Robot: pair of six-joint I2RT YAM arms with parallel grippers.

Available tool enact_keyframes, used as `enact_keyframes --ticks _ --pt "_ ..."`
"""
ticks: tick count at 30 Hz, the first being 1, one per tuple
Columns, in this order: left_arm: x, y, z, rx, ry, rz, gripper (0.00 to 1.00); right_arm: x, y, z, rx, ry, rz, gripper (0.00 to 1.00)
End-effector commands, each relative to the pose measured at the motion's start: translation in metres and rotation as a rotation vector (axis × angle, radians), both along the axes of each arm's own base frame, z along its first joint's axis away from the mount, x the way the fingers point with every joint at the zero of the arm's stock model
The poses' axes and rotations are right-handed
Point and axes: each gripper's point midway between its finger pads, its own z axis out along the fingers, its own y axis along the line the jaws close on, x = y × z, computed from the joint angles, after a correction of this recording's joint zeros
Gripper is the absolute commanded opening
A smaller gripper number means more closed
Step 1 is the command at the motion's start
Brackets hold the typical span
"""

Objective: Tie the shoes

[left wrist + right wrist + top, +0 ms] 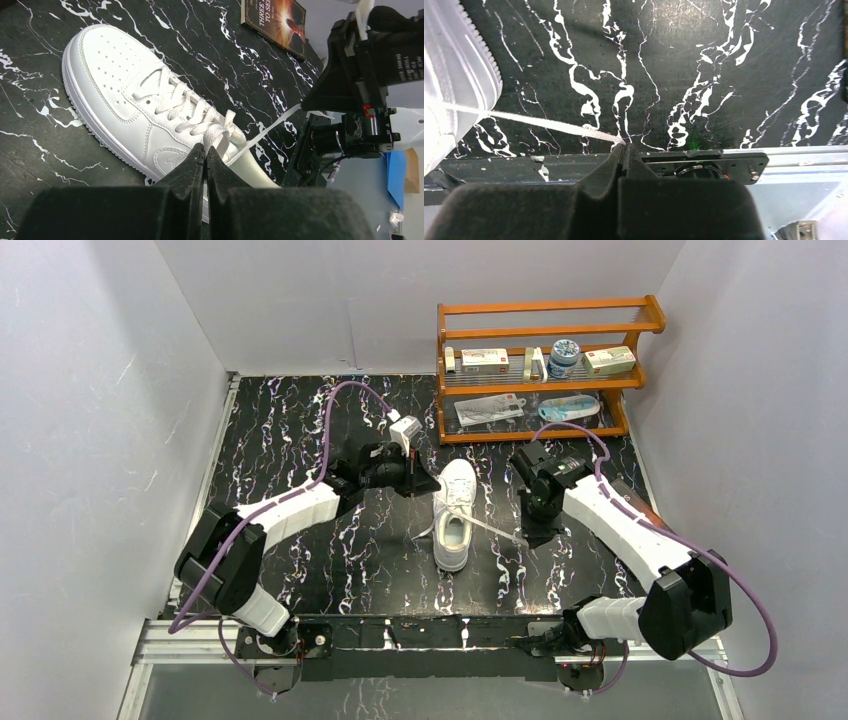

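Note:
The white sneaker (453,516) lies in the middle of the black marbled table, toe toward the far side. In the left wrist view the sneaker (120,85) fills the left half, and my left gripper (205,149) is shut on a piece of white lace (220,131) at the top of the lacing. In the top view the left gripper (425,485) sits at the sneaker's left side. My right gripper (527,536) is to the sneaker's right, shut on the end of the other lace (549,125), which runs taut from the sneaker (454,75) to the right gripper (623,147).
A wooden shelf (540,370) with boxes and a jar stands at the far right. A paperback book (275,20) lies beyond the sneaker near the right arm. The table's near metal rail (704,160) is well to the near side of the right gripper. White walls enclose the table.

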Motion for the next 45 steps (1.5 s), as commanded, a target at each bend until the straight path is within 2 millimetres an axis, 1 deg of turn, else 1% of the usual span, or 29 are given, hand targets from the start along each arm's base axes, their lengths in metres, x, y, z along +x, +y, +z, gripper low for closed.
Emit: enact_keyframes --ticks 1,2,3,5,6,7,9,10,12,14,16,18,20,21,23,25,26,28,31,33,35,37,39,42,45 --pt "0.002 -0.009 0.008 -0.033 0.003 -0.045 0.00 0.009 0.020 -0.011 0.150 0.013 0.015 0.00" --pt "0.003 -0.010 0.006 -0.033 0.013 -0.048 0.00 0.013 0.024 -0.014 0.170 0.005 0.040 0.00" --pt "0.002 -0.012 0.004 -0.037 0.027 -0.051 0.00 0.014 0.024 -0.017 0.170 0.007 0.043 0.00" --pt "0.003 -0.013 0.004 -0.052 0.040 -0.045 0.00 0.014 0.016 -0.025 0.132 0.027 0.029 0.00" --pt "0.004 -0.014 0.005 -0.058 0.041 -0.037 0.00 0.012 0.010 -0.031 0.132 0.048 -0.005 0.00" --pt "0.004 -0.014 0.005 -0.062 0.041 -0.033 0.00 0.012 0.007 -0.035 0.161 0.067 -0.043 0.00" --pt "0.005 -0.014 0.007 -0.067 0.041 -0.030 0.00 0.014 0.010 -0.039 0.250 0.066 -0.076 0.01" --pt "0.005 -0.014 0.007 -0.066 0.044 -0.026 0.00 0.020 0.016 -0.041 0.289 0.032 -0.063 0.07" --pt "0.004 -0.013 0.007 -0.066 0.047 -0.024 0.00 0.029 0.024 -0.038 0.337 -0.016 0.003 0.23" --pt "0.004 -0.012 0.008 -0.061 0.048 -0.018 0.00 0.041 0.027 -0.024 0.343 -0.067 0.096 0.35" --pt "0.003 -0.010 0.011 -0.060 0.044 -0.012 0.00 0.054 0.038 -0.002 0.393 -0.156 0.239 0.44" --pt "0.003 -0.008 0.012 -0.057 0.045 -0.002 0.00 0.066 0.057 0.023 0.486 -0.275 0.371 0.54" --pt "0.002 -0.007 0.013 -0.054 0.050 0.004 0.00 0.071 0.084 0.043 0.617 -0.398 0.495 0.63" --pt "0.002 -0.007 0.013 -0.052 0.052 0.005 0.00 0.072 0.095 0.051 0.677 -0.444 0.541 0.65" --pt "0.002 -0.007 0.013 -0.049 0.059 0.003 0.00 0.072 0.111 0.065 0.773 -0.517 0.630 0.65" --pt "0.001 -0.007 0.014 -0.047 0.060 0.000 0.00 0.076 0.117 0.069 0.800 -0.593 0.680 0.65" --pt "0.001 -0.007 0.015 -0.047 0.060 -0.002 0.00 0.080 0.116 0.066 0.795 -0.621 0.675 0.64" --pt "0.000 -0.007 0.014 -0.043 0.064 -0.005 0.00 0.083 0.116 0.053 0.807 -0.640 0.674 0.63" --pt "-0.001 -0.007 0.014 -0.038 0.071 -0.008 0.00 0.081 0.119 0.032 0.849 -0.590 0.669 0.60" --pt "-0.001 -0.006 0.014 -0.035 0.071 -0.007 0.00 0.075 0.121 0.023 0.870 -0.558 0.699 0.58" --pt "-0.001 -0.006 0.014 -0.035 0.074 -0.006 0.00 0.070 0.122 0.020 0.882 -0.551 0.744 0.57" --pt "0.000 -0.007 0.015 -0.036 0.071 -0.006 0.00 0.067 0.118 0.015 0.851 -0.549 0.766 0.57" --pt "0.000 -0.006 0.015 -0.031 0.069 -0.005 0.00 0.061 0.117 0.013 0.856 -0.546 0.783 0.57" --pt "0.000 -0.005 0.016 -0.031 0.065 0.000 0.00 0.055 0.116 0.002 0.869 -0.513 0.768 0.56" --pt "-0.002 -0.004 0.016 -0.029 0.066 -0.002 0.00 0.053 0.117 -0.003 0.883 -0.504 0.752 0.55"
